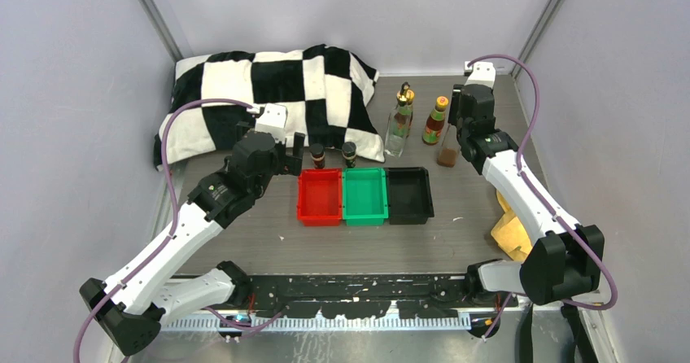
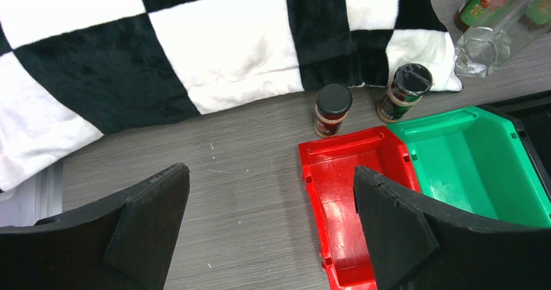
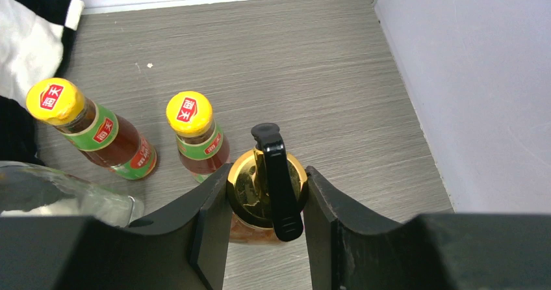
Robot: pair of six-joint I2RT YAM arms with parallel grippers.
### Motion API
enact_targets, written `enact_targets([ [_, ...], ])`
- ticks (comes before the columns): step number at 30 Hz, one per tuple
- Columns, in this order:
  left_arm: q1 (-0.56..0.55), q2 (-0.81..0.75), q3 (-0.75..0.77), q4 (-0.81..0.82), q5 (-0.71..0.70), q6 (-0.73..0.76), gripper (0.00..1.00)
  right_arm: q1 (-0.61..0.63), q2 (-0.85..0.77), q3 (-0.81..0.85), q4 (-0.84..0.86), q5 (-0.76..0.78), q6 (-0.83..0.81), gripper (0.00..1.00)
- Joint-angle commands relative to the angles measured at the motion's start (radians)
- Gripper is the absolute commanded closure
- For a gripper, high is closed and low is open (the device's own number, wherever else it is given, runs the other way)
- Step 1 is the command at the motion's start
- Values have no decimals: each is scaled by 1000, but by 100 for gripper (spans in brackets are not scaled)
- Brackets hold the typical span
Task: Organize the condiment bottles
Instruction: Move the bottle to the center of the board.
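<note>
Grey wood-grain table (image 1: 260,241) fills a pale-walled booth; a black-and-white checked cloth (image 1: 277,94) lies heaped over the far left corner. Three empty trays sit side by side near the table's middle: red tray (image 1: 320,196), green tray (image 1: 364,196), black tray (image 1: 408,194).

Toward the far right corner, the right gripper (image 3: 266,192) is clamped on the gold-topped neck of a tall glass bottle (image 3: 243,183); whether its base is on the table or just off it I cannot tell. A second tall glass bottle (image 1: 399,131) stands just to its left; two orange-capped bottles (image 3: 91,131) (image 3: 195,134) stand upright beside them. Two short black-capped jars (image 2: 333,110) (image 2: 404,92) stand just past the far edges of the red and green trays, against the cloth's hem. The left gripper (image 2: 269,192) hovers over the near side of the red tray, jaws spread wide, holding nothing.

All six are probably rigid, smooth and breakable; the tall ones look top-heavy, so the neck under the pourer seems the safest hold; the short jars are likely light and best pinched across the cap or body.
</note>
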Motion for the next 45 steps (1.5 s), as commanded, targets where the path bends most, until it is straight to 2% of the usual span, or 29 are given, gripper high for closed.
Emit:
enact_targets([
  [1,-4,-3,-3,49,11,3,2,-13,-46,42,123,16,4,99],
  [15,-4,8,2,47,15,3,3,-92,-4,54,145,-22,28,99],
  [45,-4,-3,-5,47,19,0,3,-105,-16,13,171,-18,44,98],
])
